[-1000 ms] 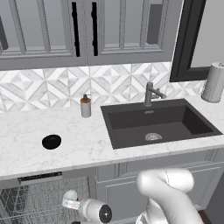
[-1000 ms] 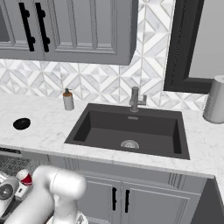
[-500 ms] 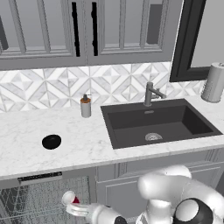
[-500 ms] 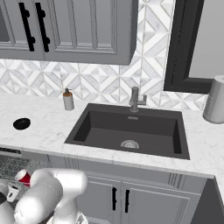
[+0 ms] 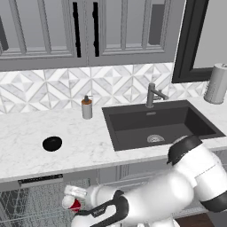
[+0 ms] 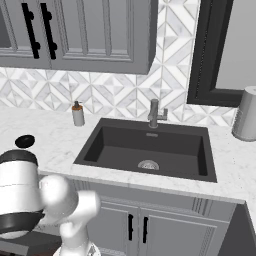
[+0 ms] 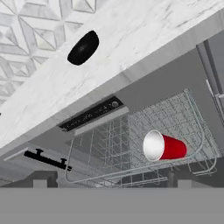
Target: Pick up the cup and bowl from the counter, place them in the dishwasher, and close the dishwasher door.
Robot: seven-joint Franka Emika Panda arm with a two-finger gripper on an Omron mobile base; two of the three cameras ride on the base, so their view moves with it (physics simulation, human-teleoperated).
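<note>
The cup lies on its side in the dishwasher rack; the bowl sits on the counter. The gripper, seemingly empty, is spread wide beside the cup

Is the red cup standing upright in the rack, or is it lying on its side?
On its side. In the hand view the cup lies in the wire rack, white mouth facing sideways.

Flat, even rendered light, soft shadows only (dishwasher interior dimmer), mild pixel softness, no glare.
</note>
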